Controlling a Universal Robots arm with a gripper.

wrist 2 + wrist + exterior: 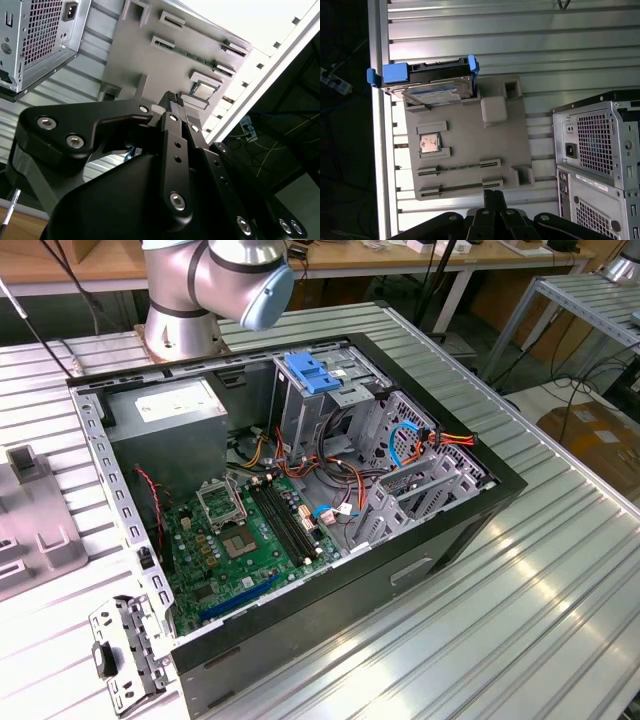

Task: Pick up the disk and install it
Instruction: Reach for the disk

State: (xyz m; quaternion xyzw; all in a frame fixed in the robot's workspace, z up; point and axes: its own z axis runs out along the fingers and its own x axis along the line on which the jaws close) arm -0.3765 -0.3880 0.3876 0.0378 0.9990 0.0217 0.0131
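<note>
The disk (434, 90) is a flat silver-black drive with a white label and blue side rails. In the first wrist view it rests in a holder at the far end of a grey fixture plate (470, 150). My gripper (493, 195) hovers over the opposite end of that plate, well away from the disk. Its black fingers are pressed together with nothing between them. The second wrist view shows the gripper (173, 98) shut above the same plate (145, 55).
An open computer case (480, 510) lies on the ribbed metal table, with a motherboard (250, 540), a grey power supply (165, 410) and a blue latch handle (313, 373) on the drive cage. A small processor chip (430, 143) sits on the plate. A metal bracket (125, 655) lies near the case.
</note>
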